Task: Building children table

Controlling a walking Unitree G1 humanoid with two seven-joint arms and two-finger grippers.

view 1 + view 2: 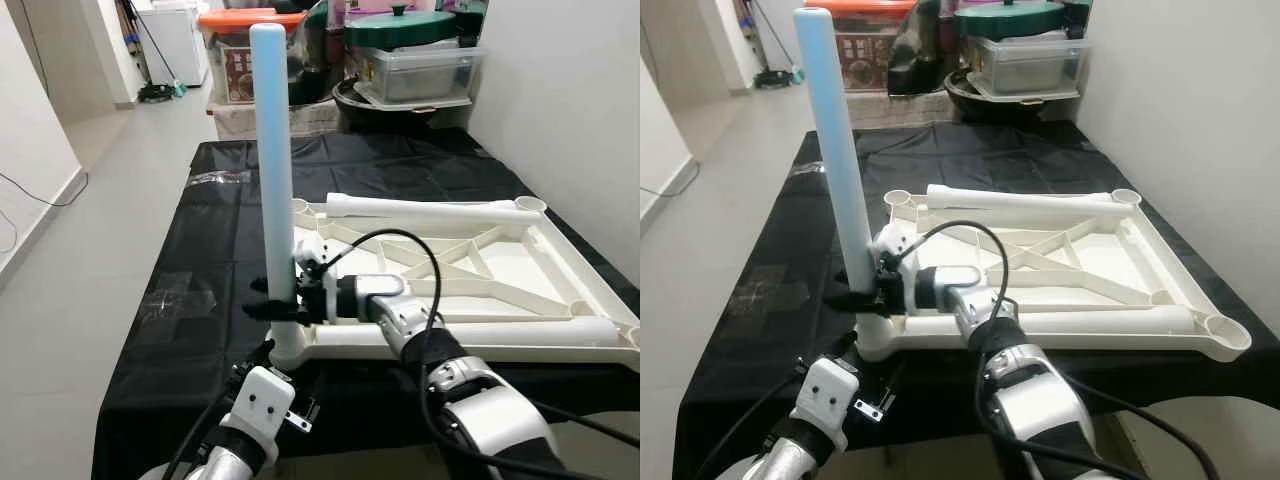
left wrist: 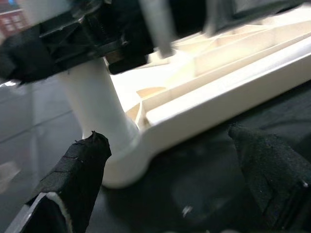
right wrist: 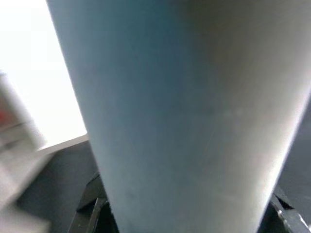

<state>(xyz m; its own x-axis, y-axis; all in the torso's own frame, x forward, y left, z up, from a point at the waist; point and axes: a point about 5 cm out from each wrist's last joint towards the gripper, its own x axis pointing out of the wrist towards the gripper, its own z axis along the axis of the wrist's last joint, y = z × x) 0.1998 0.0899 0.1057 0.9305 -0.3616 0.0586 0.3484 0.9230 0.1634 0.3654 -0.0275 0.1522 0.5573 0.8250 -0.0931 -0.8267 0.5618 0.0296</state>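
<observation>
The right gripper [image 1: 272,300] is clamped on the pale blue leg [image 1: 272,150] — upright in the near-left corner socket of the upturned white tabletop [image 1: 520,270] on the black-covered table [image 1: 200,300]. The left gripper [image 2: 170,160] hangs spread wide just below that corner.

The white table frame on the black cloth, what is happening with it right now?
The robot is assembling a small table. The white tabletop lies upside down on a black cloth. The right tool is shut on a light blue leg, which stands upright in the near left corner socket. The left tool is open, low beside that corner and touching nothing. Two more white legs lie loose on the frame.
</observation>
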